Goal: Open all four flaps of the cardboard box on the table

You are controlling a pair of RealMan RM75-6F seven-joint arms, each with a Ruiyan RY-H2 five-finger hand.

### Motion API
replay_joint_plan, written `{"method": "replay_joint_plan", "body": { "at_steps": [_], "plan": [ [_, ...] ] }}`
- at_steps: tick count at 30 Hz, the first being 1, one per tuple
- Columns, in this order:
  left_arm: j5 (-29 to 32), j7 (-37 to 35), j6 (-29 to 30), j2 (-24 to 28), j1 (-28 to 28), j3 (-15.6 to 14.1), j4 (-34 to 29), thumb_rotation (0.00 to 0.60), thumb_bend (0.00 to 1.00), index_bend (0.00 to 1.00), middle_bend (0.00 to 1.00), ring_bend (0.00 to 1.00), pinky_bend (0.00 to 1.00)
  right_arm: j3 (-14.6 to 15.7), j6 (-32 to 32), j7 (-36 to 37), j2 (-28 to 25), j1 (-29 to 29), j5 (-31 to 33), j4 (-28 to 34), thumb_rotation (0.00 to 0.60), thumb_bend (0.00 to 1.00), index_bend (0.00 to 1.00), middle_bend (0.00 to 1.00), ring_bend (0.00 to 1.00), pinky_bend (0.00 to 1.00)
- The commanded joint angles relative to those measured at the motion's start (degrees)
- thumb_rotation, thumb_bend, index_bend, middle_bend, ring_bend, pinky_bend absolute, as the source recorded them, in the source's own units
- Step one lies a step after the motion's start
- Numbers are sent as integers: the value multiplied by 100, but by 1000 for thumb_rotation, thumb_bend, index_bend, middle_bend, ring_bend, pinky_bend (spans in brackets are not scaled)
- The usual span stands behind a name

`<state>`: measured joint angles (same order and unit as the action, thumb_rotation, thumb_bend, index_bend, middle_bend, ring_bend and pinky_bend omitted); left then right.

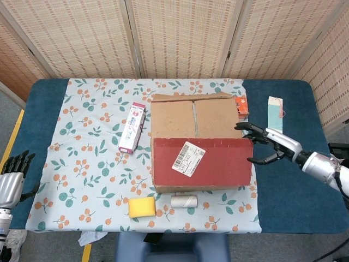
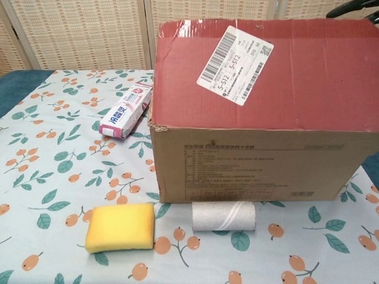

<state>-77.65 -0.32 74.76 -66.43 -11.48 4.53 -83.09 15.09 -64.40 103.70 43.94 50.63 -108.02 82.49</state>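
The cardboard box [image 1: 191, 185] [image 2: 249, 160] sits mid-table on the floral cloth. Its near flap, red with a white shipping label [image 1: 188, 157], is tilted up; in the chest view this red flap [image 2: 308, 77] is only partly raised, at a slant. Two brown flaps [image 1: 174, 117] behind it still lie flat over the box top. My right hand [image 1: 267, 144] reaches in from the right with fingers spread, touching the red flap's right edge; only a fingertip [image 2: 355, 6] of it shows in the chest view. My left hand [image 1: 13, 174] hangs off the table's left end, holding nothing.
A pink toothpaste box [image 1: 132, 127] [image 2: 125, 110] lies left of the carton. A yellow sponge [image 1: 142, 207] [image 2: 120, 226] and a grey roll [image 1: 183, 201] [image 2: 224, 216] lie in front of it. An orange packet [image 1: 241, 104] and a teal tag [image 1: 276, 113] lie at the right.
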Motion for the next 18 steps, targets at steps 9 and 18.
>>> {"method": "replay_joint_plan", "body": {
  "at_steps": [9,18],
  "plan": [
    [-35,120,118,-2,41,0,-69,600,428,0,0,0,0,434,-868,-1744,-1229,-830,-726,1680,600,351,55,47,189,304],
    [-136,90,173,27,58,-32,-122,600,428,0,0,0,0,587,-935,-2642,-1350,-1418,-968,2033,600,351,35,28,174,304]
  ]
}}
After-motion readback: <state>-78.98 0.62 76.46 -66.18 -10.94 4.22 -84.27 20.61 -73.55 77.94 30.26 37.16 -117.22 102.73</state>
